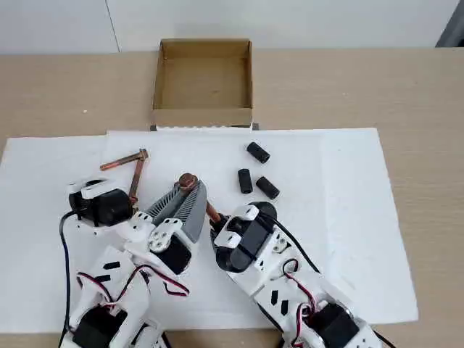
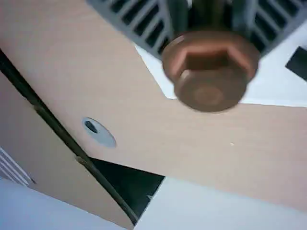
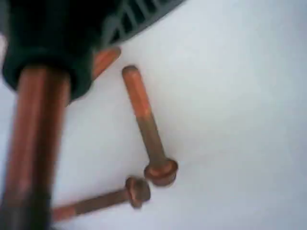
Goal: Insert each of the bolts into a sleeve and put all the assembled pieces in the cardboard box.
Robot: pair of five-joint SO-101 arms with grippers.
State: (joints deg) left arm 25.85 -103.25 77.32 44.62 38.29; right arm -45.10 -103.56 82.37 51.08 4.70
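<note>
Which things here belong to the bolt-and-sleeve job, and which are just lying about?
Job:
held bolt, in the left end effector
loose bolts
loose sleeves
cardboard box

Lying about:
white sheet
table

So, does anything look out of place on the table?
Nothing stands out. The cardboard box sits square and empty, two bolts and three sleeves lie loose on the white sheet, and the left gripper holds a third bolt.

Cardboard box (image 1: 203,116) behind the sheet (image 1: 348,232) — bolts (image 1: 123,162) left, sleeves (image 1: 258,152) right
</note>
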